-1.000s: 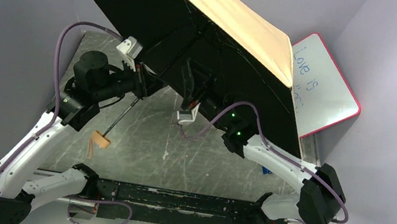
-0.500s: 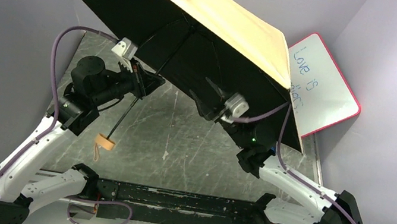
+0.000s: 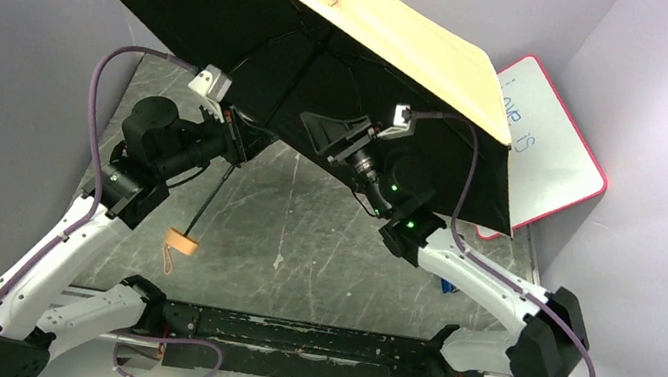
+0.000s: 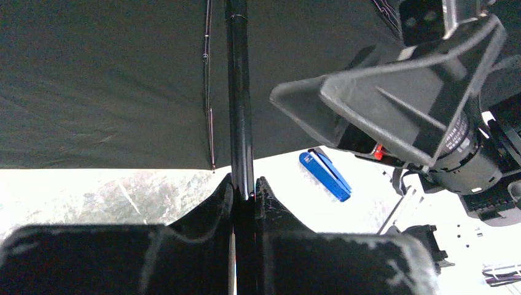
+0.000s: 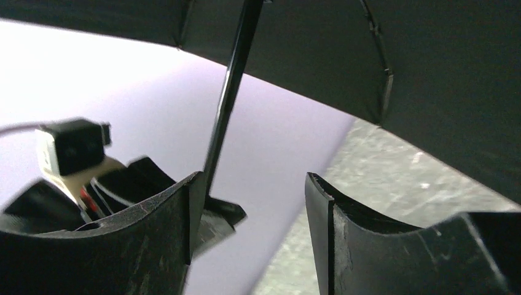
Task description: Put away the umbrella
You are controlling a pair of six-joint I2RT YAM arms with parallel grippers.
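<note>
The open umbrella (image 3: 235, 21) hangs over the table, black inside, tan on top. Its thin black shaft (image 3: 212, 195) runs down to the tan-orange handle (image 3: 182, 245) with its strap. My left gripper (image 3: 238, 141) is shut on the shaft just under the canopy; the left wrist view shows the shaft (image 4: 239, 110) pinched between the fingers. My right gripper (image 3: 319, 130) is open and empty under the canopy, pointing left toward the shaft. In the right wrist view the shaft (image 5: 230, 92) passes beside its left finger (image 5: 172, 209), and a rib (image 5: 381, 74) runs above.
A pink-framed whiteboard (image 3: 554, 148) leans against the right wall, partly behind the canopy. A small blue stapler-like object (image 4: 325, 176) lies on the table; it also shows by the right arm in the top view (image 3: 445, 286). Purple walls close in on both sides.
The right arm turned its gripper over in place, still under the canopy near the shaft. The umbrella tilted a little, its left edge moving further left. The left gripper kept hold.
</note>
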